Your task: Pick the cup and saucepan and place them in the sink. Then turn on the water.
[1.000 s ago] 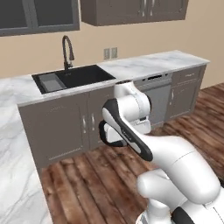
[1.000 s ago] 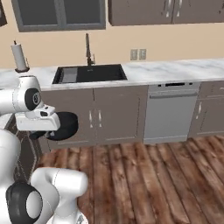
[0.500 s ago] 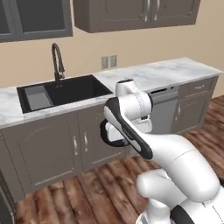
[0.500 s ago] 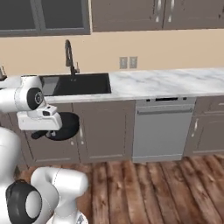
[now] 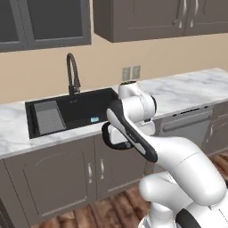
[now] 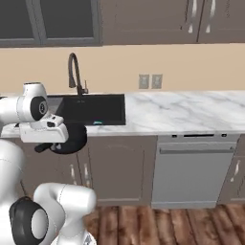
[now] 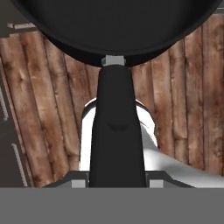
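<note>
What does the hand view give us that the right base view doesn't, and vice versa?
Hand view alone: the saucepan's handle running straight down between the gripper's jaws, which close on it, and the wooden floor under the pan.

Right base view alone: the sink set in the marble counter, the faucet behind it, a small blue thing in the basin that may be the cup, and the dishwasher.

Both: the black saucepan, held out in front of the cabinets, above counter height, not yet in the sink.
</note>
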